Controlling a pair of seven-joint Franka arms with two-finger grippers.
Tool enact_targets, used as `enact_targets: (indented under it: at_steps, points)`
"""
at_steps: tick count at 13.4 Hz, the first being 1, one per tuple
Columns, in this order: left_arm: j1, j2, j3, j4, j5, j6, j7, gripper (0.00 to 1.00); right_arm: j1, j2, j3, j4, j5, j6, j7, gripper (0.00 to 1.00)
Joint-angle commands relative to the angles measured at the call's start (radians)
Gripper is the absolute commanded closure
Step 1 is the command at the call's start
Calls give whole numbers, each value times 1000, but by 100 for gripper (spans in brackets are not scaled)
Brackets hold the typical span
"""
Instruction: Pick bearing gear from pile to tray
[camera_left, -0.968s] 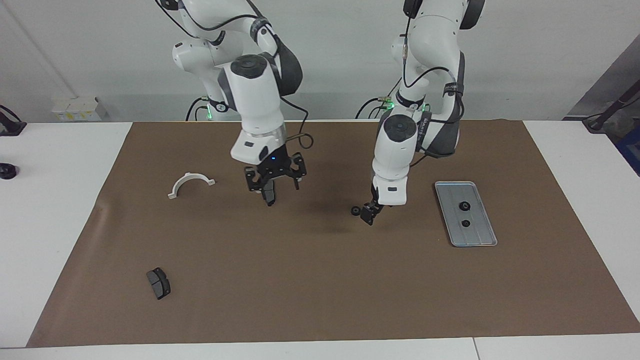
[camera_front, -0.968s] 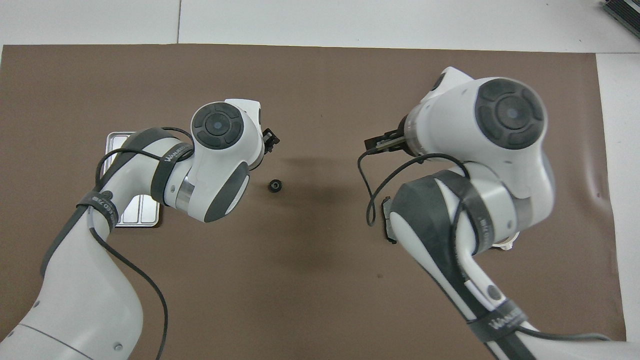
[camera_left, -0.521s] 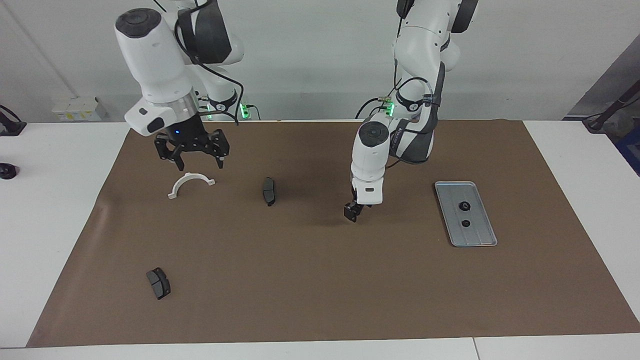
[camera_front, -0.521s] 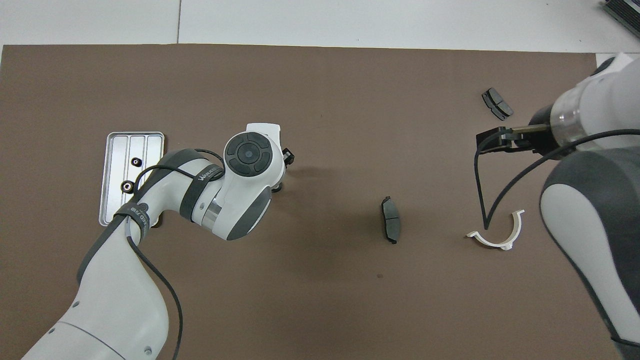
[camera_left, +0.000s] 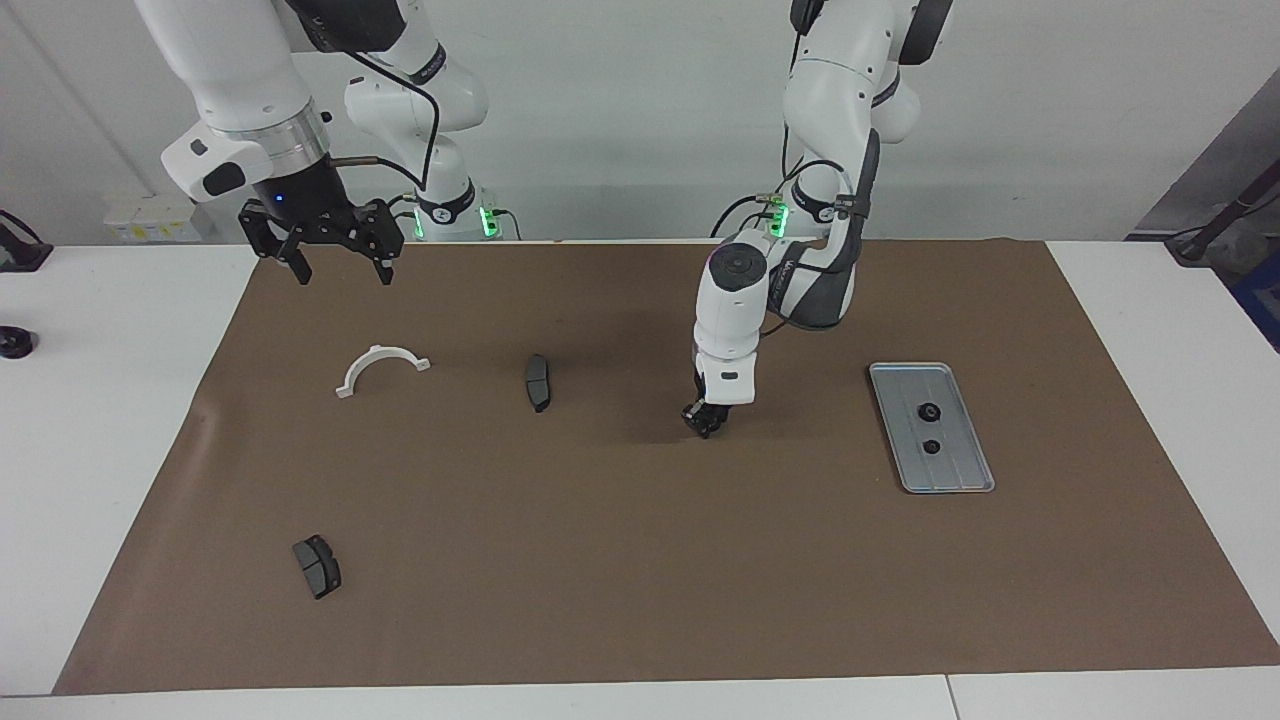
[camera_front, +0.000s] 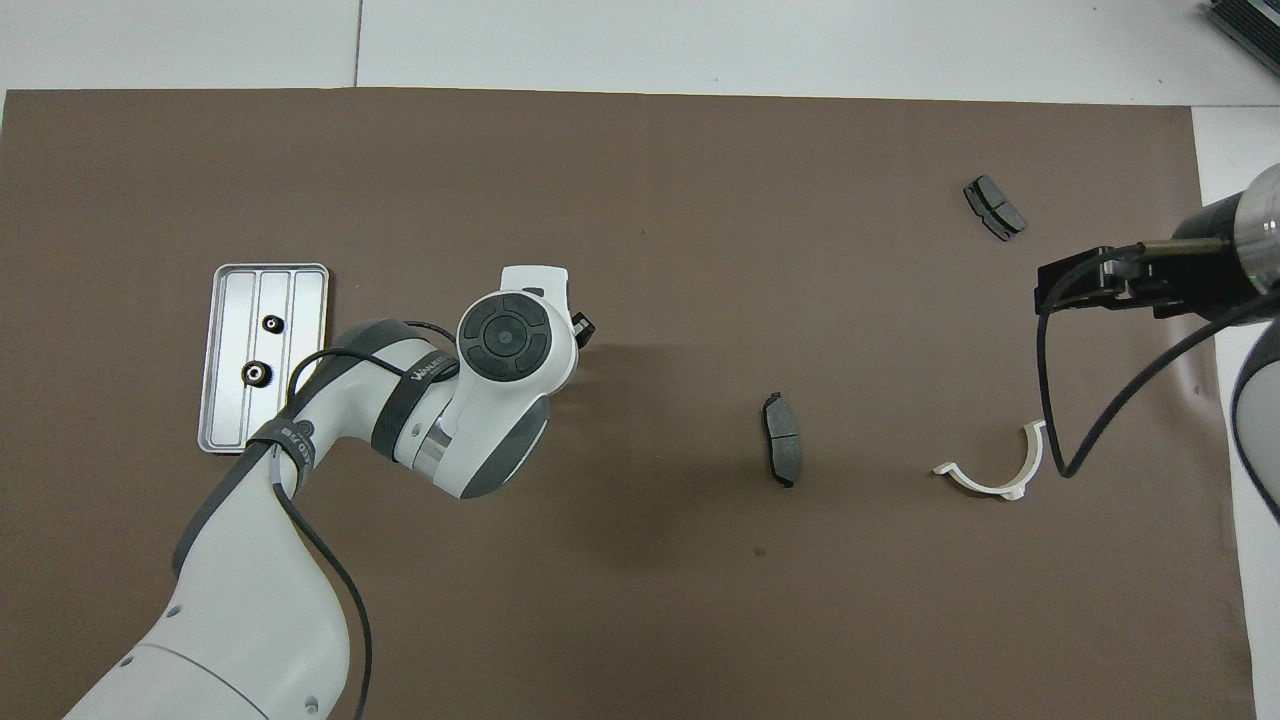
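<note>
My left gripper (camera_left: 706, 418) is down on the brown mat, on the spot where a loose black bearing gear lay; the gear is hidden beneath it. In the overhead view the left wrist covers that spot. The silver tray (camera_left: 960, 475) (camera_front: 305, 350) lies toward the left arm's end and holds two black gears (camera_left: 929, 411) (camera_left: 931, 447). From the pile, one dark brake pad (camera_left: 538, 382) and a white half-ring bracket (camera_left: 381, 366) lie mid-mat. My right gripper (camera_left: 342, 272) hangs open and empty, high over the mat's corner at the right arm's end.
A second brake pad (camera_left: 317, 566) (camera_front: 994, 208) lies far from the robots toward the right arm's end. White table (camera_left: 120, 420) borders the mat on both ends. A small black object (camera_left: 14, 342) sits at the table's edge.
The right gripper let go of the brake pad, left it on the mat and rose away toward its own end. The left gripper slid over the loose gear and sank onto it.
</note>
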Motion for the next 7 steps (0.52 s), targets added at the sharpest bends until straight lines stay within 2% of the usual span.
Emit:
enact_targets:
  at_steps: [1,2,3,5,7]
  points:
    - [-24,-24,17,-33,23,1,-27,59,-13,0,12,4,23,-36,4,0]
    - [-24,-24,17,-33,23,1,-26,76,-7,-5,13,-4,21,-33,7,0]
    - [-22,-24,17,-27,25,-7,-23,100,-13,-10,15,-7,21,-38,1,0]
    - [-9,-25,20,6,31,-60,-13,100,-18,-16,15,-25,21,-35,-2,0]
    - [37,-86,22,20,32,-132,54,100,-23,-30,13,-51,21,-32,-2,0]
